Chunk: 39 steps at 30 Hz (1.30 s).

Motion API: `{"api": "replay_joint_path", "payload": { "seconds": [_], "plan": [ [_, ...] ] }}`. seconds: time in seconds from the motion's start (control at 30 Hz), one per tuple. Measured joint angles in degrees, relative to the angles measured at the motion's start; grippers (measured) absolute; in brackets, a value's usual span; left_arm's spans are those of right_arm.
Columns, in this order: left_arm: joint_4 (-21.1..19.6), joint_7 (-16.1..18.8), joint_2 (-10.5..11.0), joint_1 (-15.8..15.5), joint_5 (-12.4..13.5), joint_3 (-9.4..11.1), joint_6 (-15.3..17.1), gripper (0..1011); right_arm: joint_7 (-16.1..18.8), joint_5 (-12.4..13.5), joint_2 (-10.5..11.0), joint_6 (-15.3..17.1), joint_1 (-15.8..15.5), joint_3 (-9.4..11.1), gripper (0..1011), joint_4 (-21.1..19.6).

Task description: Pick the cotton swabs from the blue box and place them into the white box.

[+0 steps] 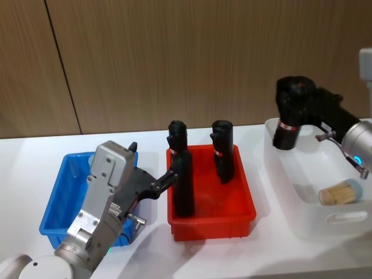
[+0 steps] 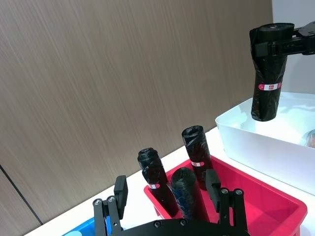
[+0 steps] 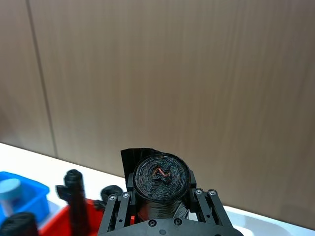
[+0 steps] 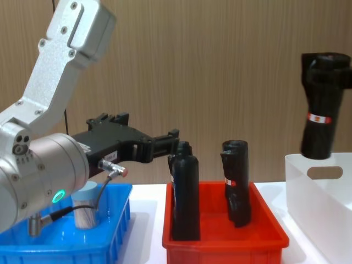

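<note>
One tub of cotton swabs [image 4: 85, 208] with a pale lid stands in the blue box [image 1: 61, 200] at the left. Another tub [image 1: 340, 193] lies on its side in the white box [image 1: 285, 200] at the right. My left gripper [image 1: 172, 175] reaches over the red bin, open, its fingers [image 2: 120, 191] straddling the top of a black roll [image 2: 185, 192]. High over the white box's far left corner, my right gripper [image 1: 290, 107] is shut on another black roll [image 1: 286, 132], which hangs upright above the box [image 4: 319, 132].
The red bin [image 1: 212, 218] sits between the two boxes and holds three upright black rolls [image 1: 222, 151]. A wooden wall stands close behind the white table. The left arm's body [image 1: 102, 209] hangs over the blue box's near right corner.
</note>
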Motion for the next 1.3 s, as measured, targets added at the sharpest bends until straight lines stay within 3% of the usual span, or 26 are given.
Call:
{"api": "replay_joint_path", "payload": {
  "seconds": [0.3, 0.7, 0.97, 1.3],
  "plan": [
    [0.0, 0.0, 0.0, 0.0, 0.0, 0.0, 0.0, 1004, -0.8, -2.0, 0.2, -1.4, 2.3, 0.5, 542, 6.2],
    [0.0, 0.0, 0.0, 0.0, 0.0, 0.0, 0.0, 1004, -2.0, -3.7, -0.8, -5.3, 6.8, 0.4, 544, 19.2],
    [0.0, 0.0, 0.0, 0.0, 0.0, 0.0, 0.0, 1004, -2.3, -3.9, -1.3, -7.6, 8.9, 0.4, 792, 25.1],
    [0.0, 0.0, 0.0, 0.0, 0.0, 0.0, 0.0, 1004, -2.3, -3.3, -1.5, -9.1, 9.4, 0.6, 1002, 27.7]
  ]
}}
